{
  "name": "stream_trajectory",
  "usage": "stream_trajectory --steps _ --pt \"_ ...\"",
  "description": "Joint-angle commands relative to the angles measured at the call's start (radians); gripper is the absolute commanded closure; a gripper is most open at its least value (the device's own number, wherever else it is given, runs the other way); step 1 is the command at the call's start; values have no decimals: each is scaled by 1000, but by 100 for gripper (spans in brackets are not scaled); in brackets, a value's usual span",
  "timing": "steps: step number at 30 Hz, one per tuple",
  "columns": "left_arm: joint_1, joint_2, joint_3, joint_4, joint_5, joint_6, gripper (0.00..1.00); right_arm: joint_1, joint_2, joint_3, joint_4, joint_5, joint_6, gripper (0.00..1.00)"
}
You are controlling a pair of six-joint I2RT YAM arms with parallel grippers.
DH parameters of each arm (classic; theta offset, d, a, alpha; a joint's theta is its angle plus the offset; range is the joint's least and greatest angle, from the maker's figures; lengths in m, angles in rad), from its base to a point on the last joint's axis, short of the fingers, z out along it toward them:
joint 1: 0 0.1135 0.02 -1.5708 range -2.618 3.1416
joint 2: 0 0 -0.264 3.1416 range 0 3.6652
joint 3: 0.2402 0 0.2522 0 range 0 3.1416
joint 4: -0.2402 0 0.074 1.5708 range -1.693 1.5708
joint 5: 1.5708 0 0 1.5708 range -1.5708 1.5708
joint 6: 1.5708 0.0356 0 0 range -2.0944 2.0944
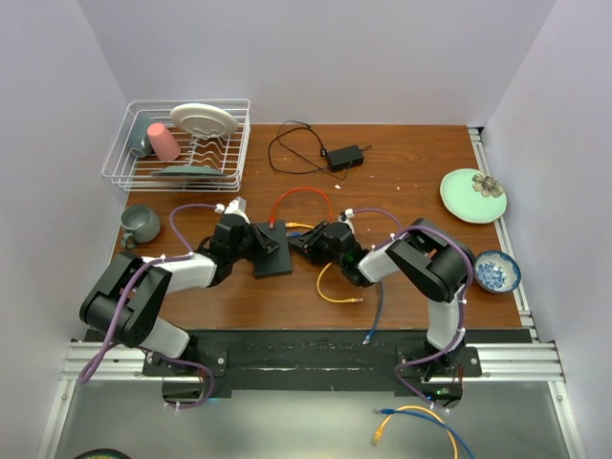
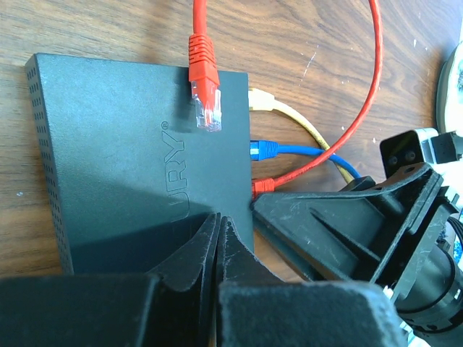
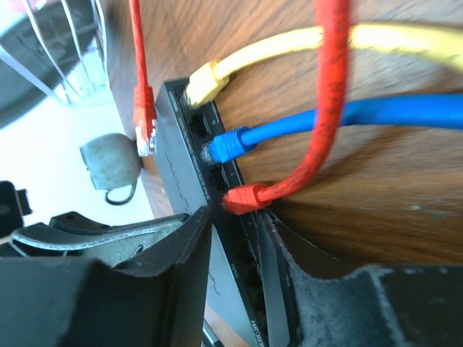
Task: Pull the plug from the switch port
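The flat black switch box lies on the wooden table between my grippers. Its port row holds a yellow plug, a blue plug and a red plug. The red cable's other plug lies loose on top of the box. My left gripper is shut and empty, tips resting on the box top near its port edge. My right gripper is open, one finger on either side of the port edge, with the red plug just beyond its tips.
A wire dish rack with a plate and pink cup stands at the back left, a grey mug beside it. A small black adapter with thin cord lies at the back. A green plate and blue bowl sit at the right.
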Motion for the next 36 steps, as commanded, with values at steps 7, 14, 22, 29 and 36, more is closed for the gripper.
stream_trajectory --steps 7,14,22,29,36 --pt "6 51 -16 -132 -25 35 100 -28 50 -53 122 73 54 64" --pt "6 53 -18 -135 -25 36 100 -28 70 -20 107 64 35 65" --pt "4 65 -16 -126 -16 38 100 -25 99 27 84 21 6 61" --pt "4 73 -16 -123 -15 39 100 -15 109 58 38 10 -9 60" --pt "4 47 -18 -127 -24 35 100 -14 110 67 14 5 -20 63"
